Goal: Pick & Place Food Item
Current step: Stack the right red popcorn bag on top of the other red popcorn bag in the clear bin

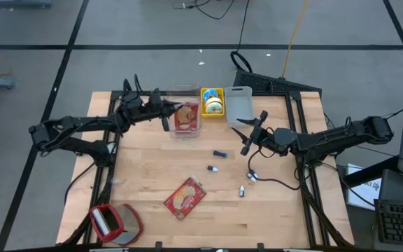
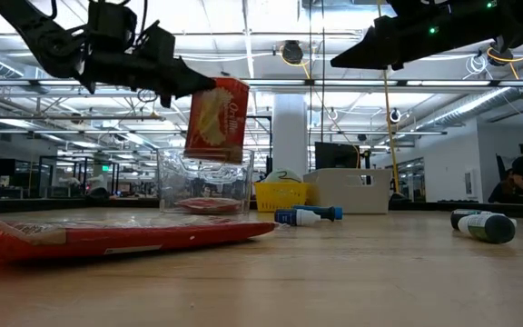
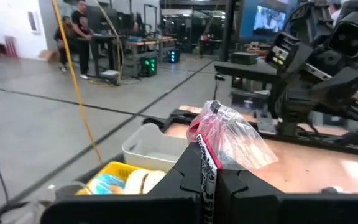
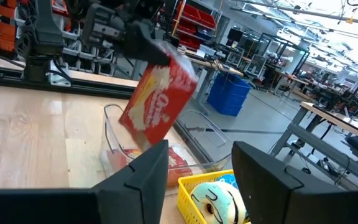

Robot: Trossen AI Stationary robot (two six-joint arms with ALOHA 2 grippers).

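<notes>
Overhead, the left pincer is clamped on a red and white crinkly snack packet, holding it in the air above a clear plastic rectangular tub that sits near the far edge of the light wooden counter. From counter height the packet hangs clear of the tub's rim, tilted slightly, and a second red packet lies flat inside the tub.

Just beside the tub, along the same far edge, stands a small yellow plastic basket with a round pale item in it, and next to that a light grey rectangular container.

The right pincer hovers over the counter's right half, close to the grey container, its fingers parted with nothing between them.

Another flat red snack packet lies toward the near edge of the counter, about midway along it. A red and white device rests at the near left corner. Several small capped markers are scattered between the middle of the counter and the right side.
</notes>
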